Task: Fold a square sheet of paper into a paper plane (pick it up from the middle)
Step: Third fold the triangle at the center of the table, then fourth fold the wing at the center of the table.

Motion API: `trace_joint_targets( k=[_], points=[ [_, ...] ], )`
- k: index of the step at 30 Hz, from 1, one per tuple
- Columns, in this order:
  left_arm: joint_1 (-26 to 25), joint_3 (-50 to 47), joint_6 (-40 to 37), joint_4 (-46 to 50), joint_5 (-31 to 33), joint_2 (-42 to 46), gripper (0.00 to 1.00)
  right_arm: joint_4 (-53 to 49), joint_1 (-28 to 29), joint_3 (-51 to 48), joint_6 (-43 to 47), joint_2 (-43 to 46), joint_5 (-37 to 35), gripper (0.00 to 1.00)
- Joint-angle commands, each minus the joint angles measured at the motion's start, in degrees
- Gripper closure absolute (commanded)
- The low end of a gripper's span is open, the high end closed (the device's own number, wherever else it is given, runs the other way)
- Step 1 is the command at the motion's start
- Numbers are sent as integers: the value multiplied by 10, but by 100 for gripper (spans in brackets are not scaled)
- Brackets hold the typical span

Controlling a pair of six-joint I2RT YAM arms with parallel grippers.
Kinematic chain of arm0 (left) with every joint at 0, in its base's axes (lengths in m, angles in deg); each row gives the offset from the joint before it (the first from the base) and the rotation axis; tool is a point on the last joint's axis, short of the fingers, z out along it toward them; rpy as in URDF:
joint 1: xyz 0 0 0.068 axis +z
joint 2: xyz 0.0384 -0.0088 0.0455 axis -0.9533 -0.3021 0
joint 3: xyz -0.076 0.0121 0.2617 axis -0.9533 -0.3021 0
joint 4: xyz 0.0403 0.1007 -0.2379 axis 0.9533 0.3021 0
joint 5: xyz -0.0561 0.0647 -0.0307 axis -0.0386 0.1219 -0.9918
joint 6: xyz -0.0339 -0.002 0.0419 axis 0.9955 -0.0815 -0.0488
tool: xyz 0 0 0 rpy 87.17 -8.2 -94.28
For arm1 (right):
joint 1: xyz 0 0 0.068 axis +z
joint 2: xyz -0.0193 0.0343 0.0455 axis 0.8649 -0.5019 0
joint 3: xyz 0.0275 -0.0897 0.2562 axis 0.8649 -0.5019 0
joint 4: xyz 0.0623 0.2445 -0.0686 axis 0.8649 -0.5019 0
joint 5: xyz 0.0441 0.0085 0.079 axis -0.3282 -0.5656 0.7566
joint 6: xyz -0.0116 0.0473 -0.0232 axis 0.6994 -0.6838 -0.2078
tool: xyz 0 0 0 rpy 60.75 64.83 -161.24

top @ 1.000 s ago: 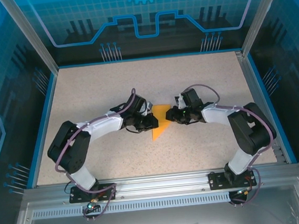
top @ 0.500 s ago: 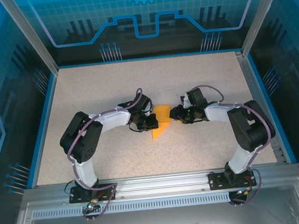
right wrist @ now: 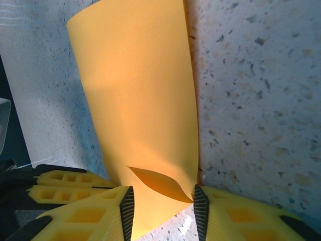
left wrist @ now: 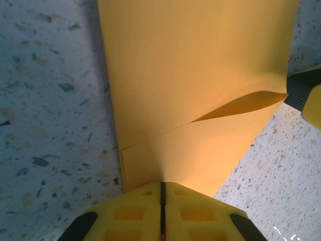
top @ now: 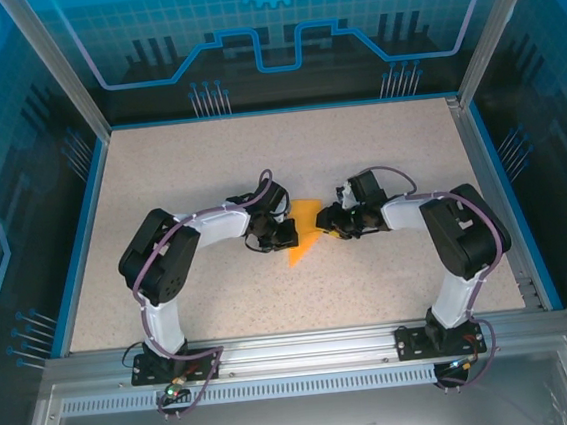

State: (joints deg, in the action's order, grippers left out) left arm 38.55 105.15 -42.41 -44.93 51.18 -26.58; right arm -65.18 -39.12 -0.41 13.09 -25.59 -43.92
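Observation:
The square sheet of paper (top: 304,239) is orange-yellow and lies folded into a narrow angular shape at the table's middle, between both grippers. My left gripper (top: 290,234) meets its left edge. In the left wrist view that gripper (left wrist: 162,185) is shut, tips on the near edge of the paper (left wrist: 200,75), and I see no paper between the jaws. My right gripper (top: 328,224) is at the right edge. In the right wrist view it (right wrist: 163,189) stands open astride the end of the paper (right wrist: 135,90), where a flap (right wrist: 160,183) curls up. A paper plane is out of view.
The speckled table (top: 189,171) has a blue rim, with clear walls on three sides. My left fingers (right wrist: 65,187) show close beside the right gripper. The right gripper's finger (left wrist: 311,98) shows at the paper's lifted flap.
The left arm's elbow has swung right and forward and its jaws have stayed shut. The right jaws have widened a little. The paper has stayed in about the same spot.

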Motion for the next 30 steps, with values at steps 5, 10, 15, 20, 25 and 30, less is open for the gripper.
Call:
trace_joint_targets(
  k=[5,10,15,20,25,30],
  points=[
    [1,0,-14,9,6,-2,89,12,8,16,-13,-5,25,61],
    [2,-5,-11,4,12,12,89,26,8,6,-30,6,16,61],
    [2,-11,-11,0,16,22,88,59,8,-8,-60,10,19,61],
    [1,-23,-7,-14,17,37,86,77,6,-16,-80,10,12,61],
    [2,-36,-5,-37,12,55,84,100,6,-11,-86,-2,31,61],
    [1,-46,-7,-50,10,74,81,100,4,6,-76,-17,45,61]
  ],
)
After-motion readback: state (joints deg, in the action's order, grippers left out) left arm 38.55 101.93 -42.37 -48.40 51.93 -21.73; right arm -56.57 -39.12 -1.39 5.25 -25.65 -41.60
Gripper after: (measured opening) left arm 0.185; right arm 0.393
